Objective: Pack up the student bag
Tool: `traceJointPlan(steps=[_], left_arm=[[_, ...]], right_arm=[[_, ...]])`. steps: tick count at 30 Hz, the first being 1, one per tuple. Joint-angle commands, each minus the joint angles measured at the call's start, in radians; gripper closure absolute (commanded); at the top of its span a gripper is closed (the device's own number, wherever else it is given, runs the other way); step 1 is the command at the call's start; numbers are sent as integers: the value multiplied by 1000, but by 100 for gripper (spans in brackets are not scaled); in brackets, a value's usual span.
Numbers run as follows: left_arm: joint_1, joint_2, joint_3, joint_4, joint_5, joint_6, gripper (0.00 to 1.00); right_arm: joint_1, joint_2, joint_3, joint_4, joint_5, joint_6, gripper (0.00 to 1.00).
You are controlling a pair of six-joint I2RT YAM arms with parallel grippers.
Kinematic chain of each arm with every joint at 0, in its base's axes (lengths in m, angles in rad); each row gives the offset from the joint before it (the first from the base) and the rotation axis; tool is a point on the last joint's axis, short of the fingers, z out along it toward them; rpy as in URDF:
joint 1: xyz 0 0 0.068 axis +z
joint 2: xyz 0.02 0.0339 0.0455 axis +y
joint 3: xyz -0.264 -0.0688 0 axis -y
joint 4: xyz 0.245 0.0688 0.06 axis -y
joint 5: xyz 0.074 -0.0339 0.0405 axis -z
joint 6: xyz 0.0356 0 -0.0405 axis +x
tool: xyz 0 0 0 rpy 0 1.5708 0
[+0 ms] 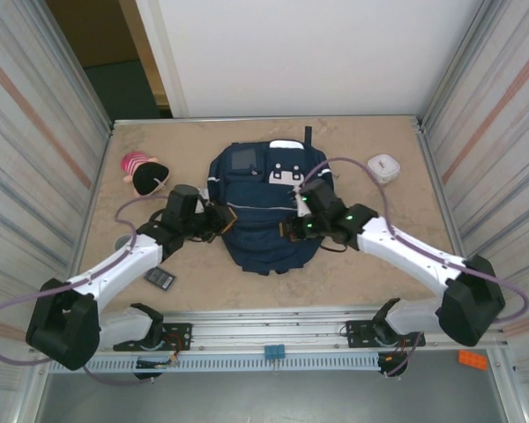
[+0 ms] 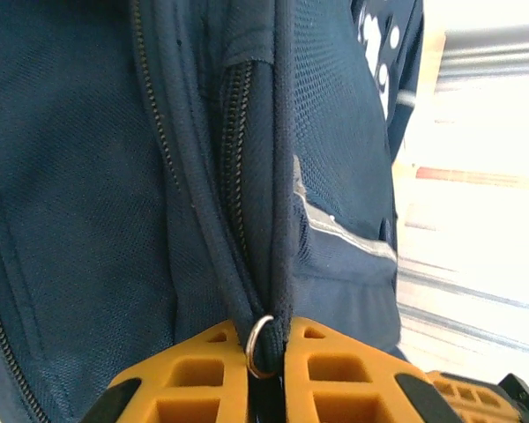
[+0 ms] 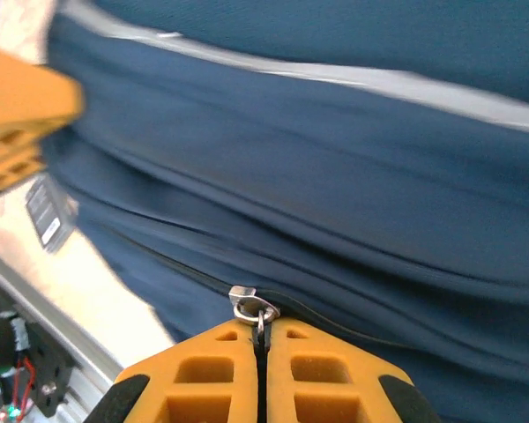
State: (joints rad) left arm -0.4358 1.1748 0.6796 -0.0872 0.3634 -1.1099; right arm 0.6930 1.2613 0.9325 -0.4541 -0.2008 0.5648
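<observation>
Large navy-blue fabric backpack (image 1: 263, 238) with white patches, flat on the beige tabletop (image 1: 203, 145), directly between the two sets of fingertips and touching both. Left gripper (image 2: 266, 339) clamped shut on a small silver wire ring (image 2: 259, 346) at the foot of a zip line running straight ahead of its orange pads; right gripper (image 3: 260, 333) likewise closed tight, pinching a small silver metal zipper pull (image 3: 249, 305) just ahead of its tips. Likely trouble from here: pulling at an angle to the zip track and jamming the slider in the loose fabric folds, or losing the thin ring out of the pads through too shallow a hold. Hauling on both pulls with nothing pinning the soft bag down is apt to drag or bunch it rather than open it. Also some chance of the two grippers fouling each other, working near together on one bag. Counted: one backpack, two grippers, two pulls held, one apiece. Further out, probably for packing: one pink-and-black plush toy (image 1: 143, 173) beyond and left of the left gripper, one small white rounded box (image 1: 383, 166) beyond and right of the right gripper, one flat dark rectangular gadget (image 1: 160, 278) behind the left gripper, and one slim black stick-shaped item (image 1: 307, 137) at the bag's far edge.
</observation>
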Motion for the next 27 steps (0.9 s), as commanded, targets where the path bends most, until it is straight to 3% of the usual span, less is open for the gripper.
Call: traceJointPlan(steps=[1,3,6,10,14,18,24,27], left_arm=[[92,-55,-5,-138,-60,140,100],[110,-58,-11,-149,-45,162,100],[113,-57,4,-168,-36,196,95],[105,-90,35,-160,-33,280,60],[49,-117,117,-226,-74,518,32],[-56,-111,199,-295,-132,843,27],[-245,-29,265,-293,-8,1434,26],[-301,68,322,-306,-21,1607,26]], right_arm=[[-121,-97,-49,-112,-13,-71,100],[-176,-110,-64,-97,-59,-84,100],[-183,-92,-56,-62,-111,-100,100],[-154,-79,-51,22,-192,-100,100],[-148,-77,-28,45,-250,-105,100],[-148,-76,-22,45,-256,-106,100],[-142,-92,-38,53,-252,-100,100],[-142,-96,-42,48,-244,-105,100]])
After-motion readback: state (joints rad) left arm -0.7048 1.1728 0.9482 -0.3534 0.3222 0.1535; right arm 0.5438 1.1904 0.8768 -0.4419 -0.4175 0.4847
